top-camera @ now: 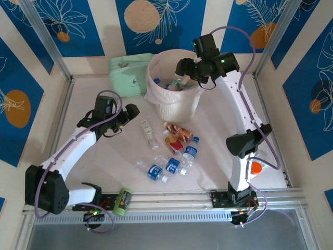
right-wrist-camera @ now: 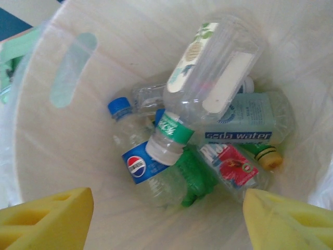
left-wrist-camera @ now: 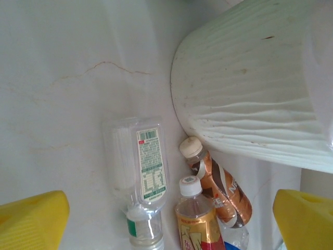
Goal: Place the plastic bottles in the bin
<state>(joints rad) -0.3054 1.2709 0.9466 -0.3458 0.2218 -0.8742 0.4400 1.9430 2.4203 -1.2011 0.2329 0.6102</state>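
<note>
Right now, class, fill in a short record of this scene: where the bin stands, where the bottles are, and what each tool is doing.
bin: cream bucket with white liner, upright at the far middle of the table
bottles in bin: several piled; clear bottle on top, tilted cap-down
bottles on table: several lying in a cluster in front of the bin
left tool: open, empty, above the cluster beside the bin
right tool: open, empty, over the bin mouth
task: not finished
</note>
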